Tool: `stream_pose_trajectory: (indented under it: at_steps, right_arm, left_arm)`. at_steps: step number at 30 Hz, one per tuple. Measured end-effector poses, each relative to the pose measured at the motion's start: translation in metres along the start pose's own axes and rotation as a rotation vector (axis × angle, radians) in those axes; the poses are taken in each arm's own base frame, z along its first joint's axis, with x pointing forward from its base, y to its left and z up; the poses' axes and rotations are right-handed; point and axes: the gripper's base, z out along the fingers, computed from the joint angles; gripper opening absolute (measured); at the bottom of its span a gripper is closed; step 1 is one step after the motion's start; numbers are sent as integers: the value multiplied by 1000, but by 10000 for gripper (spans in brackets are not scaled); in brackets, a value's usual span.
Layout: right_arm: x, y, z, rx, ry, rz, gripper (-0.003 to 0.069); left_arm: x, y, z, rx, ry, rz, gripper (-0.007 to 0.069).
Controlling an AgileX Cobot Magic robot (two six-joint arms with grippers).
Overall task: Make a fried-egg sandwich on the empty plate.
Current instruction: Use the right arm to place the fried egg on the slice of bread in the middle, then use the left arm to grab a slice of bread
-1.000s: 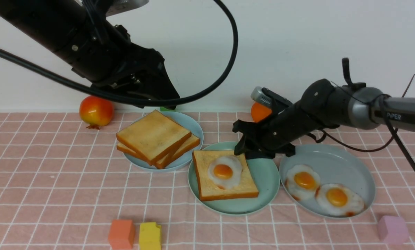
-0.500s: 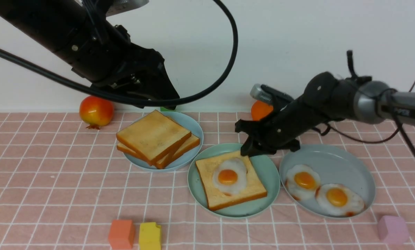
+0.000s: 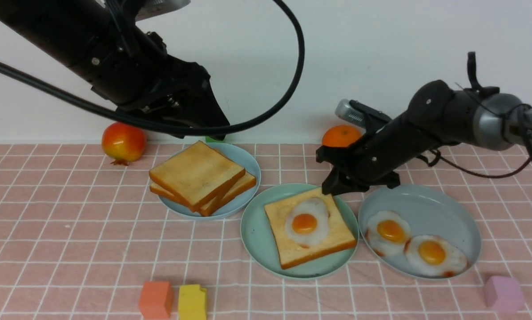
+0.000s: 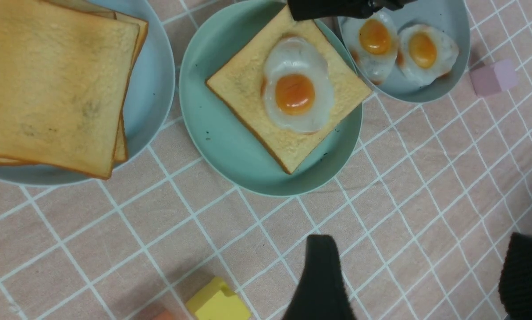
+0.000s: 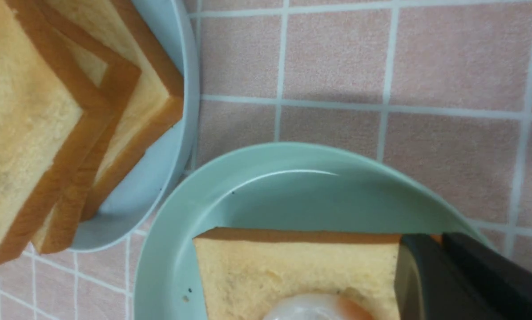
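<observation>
Right claw [image 3: 331, 190] nips shut on the far corner of the toast [image 3: 292, 249], egg [image 3: 307, 222] on top, I reckon to reseat it on the green plate [image 3: 257, 231].

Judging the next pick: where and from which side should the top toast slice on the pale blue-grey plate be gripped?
Likely its left corner: the top golden-brown square toast slice lies flat on the stack, and that corner overhangs the pale blue-grey plate rim. Come in low from the left, one finger above, one under its crust.
</observation>
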Motion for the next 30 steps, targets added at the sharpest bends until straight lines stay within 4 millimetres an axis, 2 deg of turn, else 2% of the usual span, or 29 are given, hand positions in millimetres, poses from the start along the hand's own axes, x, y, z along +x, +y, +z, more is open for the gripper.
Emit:
stream_pose_trajectory:
  at_steps: [6, 11, 14, 16, 17, 18, 21, 24, 26, 27, 28, 30]
  right_arm:
    - [6, -6, 21, -21, 22, 65, 52]
    - [5, -6, 21, -26, 15, 76, 59]
    - [5, -6, 21, -27, 14, 59, 109]
    - [5, -5, 19, -31, 14, 28, 221]
    - [5, -4, 19, -31, 15, 26, 230]
    - [4, -1, 14, -38, 13, 12, 297]
    - [0, 9, -3, -56, -6, -11, 422]
    - [-5, 22, -26, -75, -38, -40, 505]
    - [-8, 34, -47, -86, -63, -76, 531]
    - [-8, 41, -61, -94, -70, -100, 539]
    - [-8, 42, -64, -94, -75, -104, 540]
    - [-5, 56, -92, -109, -82, -142, 540]
  left_arm:
    - [0, 0, 0, 0, -1, 0, 545]
    - [0, 0, 0, -1, -1, 0, 545]
    - [0, 0, 0, -1, -1, 0, 545]
    - [0, 0, 0, -1, -1, 0, 545]
    - [0, 0, 0, -1, -2, 0, 545]
    - [-1, 0, 0, -5, -11, 0, 545]
    - [-5, 8, -2, -39, -57, -30, 545]
    - [-11, 23, -7, -80, -123, -81, 545]
    - [-14, 43, -7, -113, -151, -134, 545]
    - [-15, 61, -4, -135, -152, -178, 545]
    - [-15, 62, -4, -137, -154, -183, 545]
    - [-16, 100, 12, -164, -131, -267, 545]
